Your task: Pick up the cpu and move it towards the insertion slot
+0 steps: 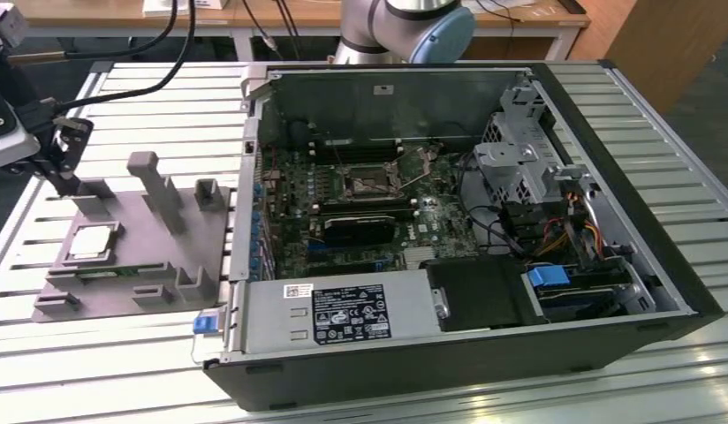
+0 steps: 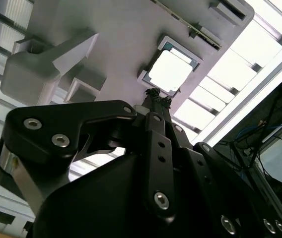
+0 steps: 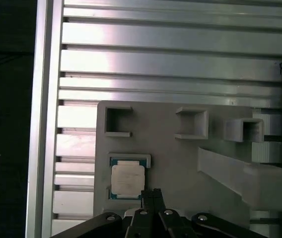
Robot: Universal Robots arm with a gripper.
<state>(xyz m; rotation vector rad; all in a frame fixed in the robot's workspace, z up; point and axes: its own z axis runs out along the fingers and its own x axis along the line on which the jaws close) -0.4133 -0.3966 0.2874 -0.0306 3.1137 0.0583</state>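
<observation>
One cpu (image 3: 127,179), not picked yet: it lies flat in a recess of the grey tray (image 3: 180,153), just ahead of your claw (image 3: 153,194) and below it. Claw looks pressed together, holding nothing. Well apart from the claw, the insertion slot (image 1: 367,181) sits inside the open computer case (image 1: 458,353). Risk: come down like this and you jab the chip's top. The recess rim leaves little finger room, so the chip may tip or slip.

Print on the power supply label (image 1: 350,315) is unreadable.
</observation>
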